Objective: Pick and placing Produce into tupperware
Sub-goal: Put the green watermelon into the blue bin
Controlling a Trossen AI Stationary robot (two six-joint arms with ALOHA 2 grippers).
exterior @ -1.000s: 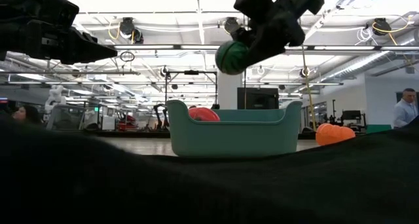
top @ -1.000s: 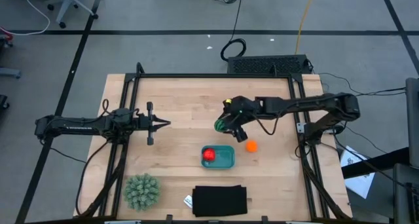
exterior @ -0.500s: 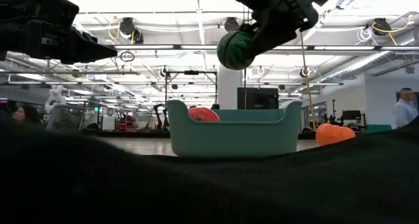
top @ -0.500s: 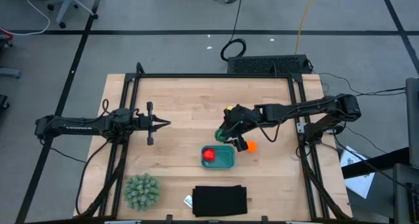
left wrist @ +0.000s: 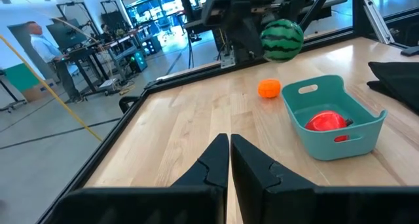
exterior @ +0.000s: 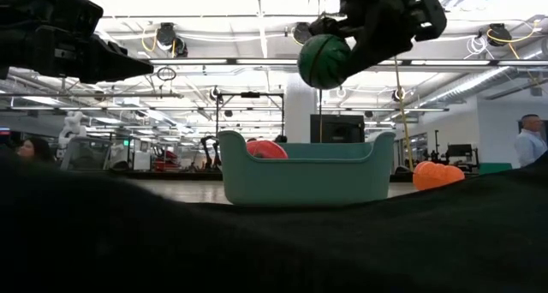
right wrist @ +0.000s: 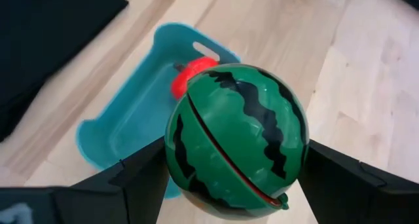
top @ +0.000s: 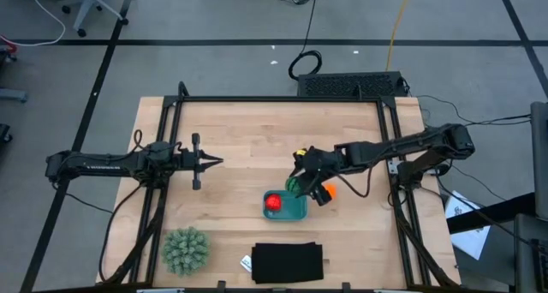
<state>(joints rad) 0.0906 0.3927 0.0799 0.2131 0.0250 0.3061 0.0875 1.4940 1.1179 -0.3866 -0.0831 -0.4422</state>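
My right gripper (top: 299, 183) is shut on the dark green striped piece (right wrist: 236, 139), a toy watermelon, and hangs above the right end of the teal tub (top: 285, 205). In the low view the piece (exterior: 324, 60) is well above the tub's rim (exterior: 304, 147). The red piece (top: 273, 202) lies inside the tub toward its left end. The orange piece (top: 328, 190) rests on the table just right of the tub, partly under my right arm. My left gripper (top: 216, 162) is shut and waits over the left half of the table. My right gripper pinches the striped piece between its two fingers (right wrist: 141, 171), one on each side of the ball at its widest part (right wrist: 180, 145). The fingers slant down from the table's right side. The piece is lifted clear, above the tub.
A spiky pale-green ball (top: 186, 249) sits at the near left of the table. A flat black rectangular object (top: 288, 262) lies at the near edge, below the tub. A black frame (top: 274, 99) borders the table top. Bare wood lies between the arms.
My right gripper has carried the striped piece toward the near edge and a little right, from behind the tub to above its right end. The piece stayed at about the same height, well above the rim. The gripper stayed shut on it.
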